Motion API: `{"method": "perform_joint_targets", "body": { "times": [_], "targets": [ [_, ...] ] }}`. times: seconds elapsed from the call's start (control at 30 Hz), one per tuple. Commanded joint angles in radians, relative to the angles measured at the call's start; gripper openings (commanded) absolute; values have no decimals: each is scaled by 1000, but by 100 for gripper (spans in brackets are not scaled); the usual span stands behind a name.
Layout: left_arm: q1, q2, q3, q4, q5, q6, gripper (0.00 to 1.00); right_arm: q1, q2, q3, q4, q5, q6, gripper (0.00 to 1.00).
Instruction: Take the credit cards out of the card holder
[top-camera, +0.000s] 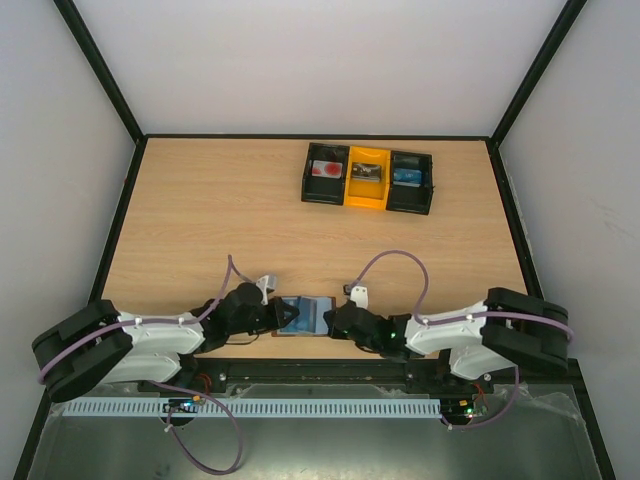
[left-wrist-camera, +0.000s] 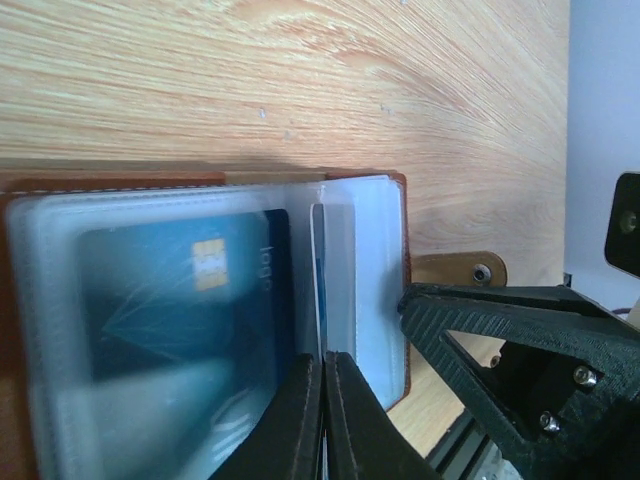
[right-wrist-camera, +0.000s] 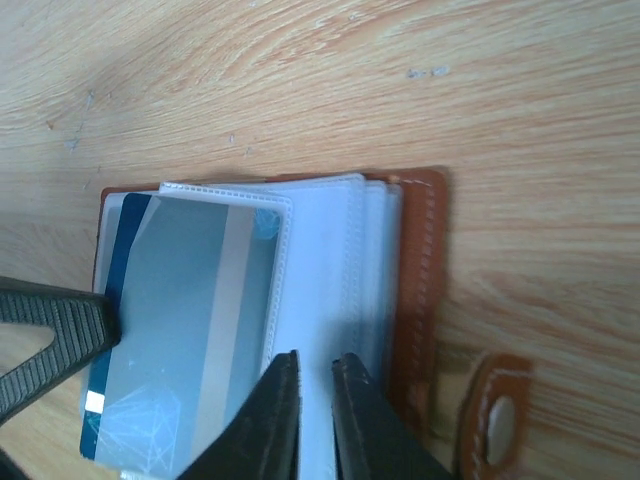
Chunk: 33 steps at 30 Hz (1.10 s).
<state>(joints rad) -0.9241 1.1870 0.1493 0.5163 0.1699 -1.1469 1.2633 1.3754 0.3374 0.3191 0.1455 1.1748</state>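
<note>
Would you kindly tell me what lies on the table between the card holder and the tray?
Nothing: in the top view, the table between the card holder and the tray is bare wood.

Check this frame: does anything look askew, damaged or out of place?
Nothing looks damaged or spilled. In the open card holder at the table's near edge, a blue card lies slightly skewed, its edge and corner showing past the clear sleeve over it.

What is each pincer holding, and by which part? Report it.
Left pincer pinches one clear sleeve of the card holder by its edge. Right pincer holds nothing; its fingers are slightly apart over the white sleeve.
</note>
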Motion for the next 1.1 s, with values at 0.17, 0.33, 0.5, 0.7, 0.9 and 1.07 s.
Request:
{"method": "perform_joint_targets", "body": {
  "times": [0.17, 0.33, 0.5, 0.7, 0.9, 1.07],
  "targets": [
    [9, 13, -48, 146, 57, -63, 3, 1, -160, -80, 63, -43, 54, 21],
    [12, 39, -53, 181, 68, -87, 3, 2, -168, -130, 200, -81, 99, 23],
    [12, 49, -50, 128, 22, -75, 4, 2, -144, -124, 218, -86, 90, 24],
    [13, -8, -39, 57, -16, -53, 14, 1, -101, -83, 202, -83, 52, 15],
    [12, -5, -42, 48, -14, -47, 22, 0, -14, -3, 97, -80, 19, 14],
    [13, 4, -43, 88, 9, -36, 23, 1, 28, -1, 56, -62, 31, 10]
  ]
}}
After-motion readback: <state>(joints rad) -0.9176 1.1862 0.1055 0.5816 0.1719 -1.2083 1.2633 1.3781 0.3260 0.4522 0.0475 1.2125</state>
